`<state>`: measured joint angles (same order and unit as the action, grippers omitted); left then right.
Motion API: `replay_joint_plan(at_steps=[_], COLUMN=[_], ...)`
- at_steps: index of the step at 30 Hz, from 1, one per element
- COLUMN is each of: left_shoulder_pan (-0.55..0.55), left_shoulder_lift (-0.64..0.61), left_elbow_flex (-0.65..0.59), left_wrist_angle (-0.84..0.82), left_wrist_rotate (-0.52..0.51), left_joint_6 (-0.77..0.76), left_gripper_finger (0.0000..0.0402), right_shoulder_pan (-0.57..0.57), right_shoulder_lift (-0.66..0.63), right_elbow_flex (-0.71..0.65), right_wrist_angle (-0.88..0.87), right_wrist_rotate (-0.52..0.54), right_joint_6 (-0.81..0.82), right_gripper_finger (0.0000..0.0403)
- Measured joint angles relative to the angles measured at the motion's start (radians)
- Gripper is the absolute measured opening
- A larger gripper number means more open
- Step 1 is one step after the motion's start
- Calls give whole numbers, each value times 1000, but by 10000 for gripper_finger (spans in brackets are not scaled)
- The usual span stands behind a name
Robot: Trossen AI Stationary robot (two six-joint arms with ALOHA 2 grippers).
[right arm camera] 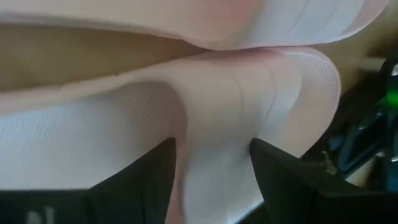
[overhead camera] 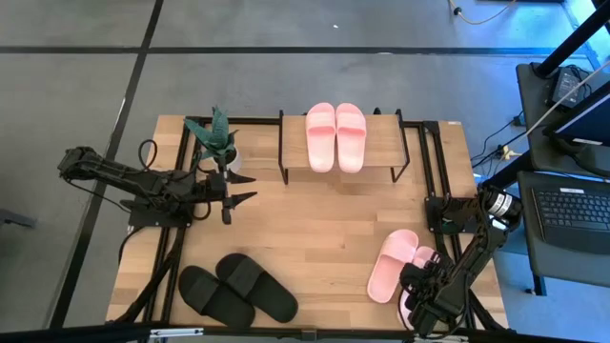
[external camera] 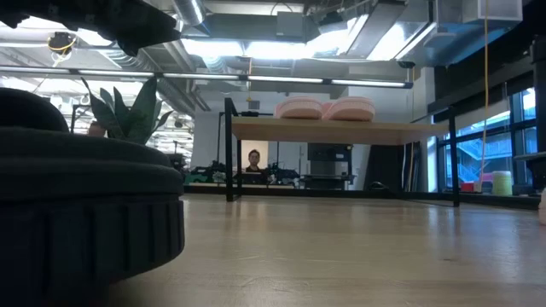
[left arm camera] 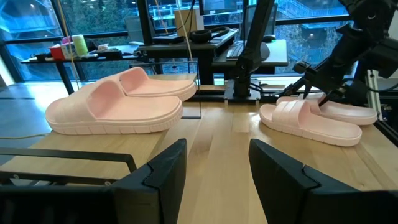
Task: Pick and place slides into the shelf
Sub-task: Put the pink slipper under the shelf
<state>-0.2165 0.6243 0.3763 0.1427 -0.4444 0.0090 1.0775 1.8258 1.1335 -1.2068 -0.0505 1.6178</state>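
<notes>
One pink pair of slides lies soles down on the shelf's top board, at the table's far middle. A black pair lies at the near left. Another pink pair lies at the near right: one slide shows whole, the other lies partly under my right arm. My right gripper points steeply down over that second slide, open, its fingers on either side of the slide's strap. My left gripper hovers level and open at the left, with nothing between its fingers. My right gripper comes from above and stands astride the pink slide's strap, which runs between its two fingers. The slide lies on the table. Whether the fingers touch the strap, I cannot tell.
A potted plant stands just left of the shelf, close to my left gripper. The shelf's black frame rises at both ends of the board. Bare wood lies between the shelf and the near pairs. A desk with a laptop stands to the table's right.
</notes>
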Motion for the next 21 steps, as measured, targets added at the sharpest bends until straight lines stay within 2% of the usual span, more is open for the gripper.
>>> replay_joint_plan(at_steps=[3,7,10,14,19,21], left_shoulder_pan=[0,0,0,0,0,0], left_shoulder_lift=[0,0,0,0,0,0], left_elbow_flex=[0,0,0,0,0,0], left_wrist_angle=[0,0,0,0,0,0], left_wrist_rotate=[0,0,0,0,0,0], left_joint_6=[0,0,0,0,1,1], left_gripper_finger=[166,166,166,166,166,166], right_shoulder_pan=[-1,-1,-1,0,0,0], right_shoulder_lift=[-3,-3,-3,2,2,2], right_elbow_flex=[-29,-42,-37,-23,-14,-13], right_wrist_angle=[15,35,33,13,13,12], right_wrist_rotate=[-19,-30,-31,-39,-80,-91], right_joint_6=[71,81,82,80,80,80], right_gripper_finger=[210,208,189,131,31,14])
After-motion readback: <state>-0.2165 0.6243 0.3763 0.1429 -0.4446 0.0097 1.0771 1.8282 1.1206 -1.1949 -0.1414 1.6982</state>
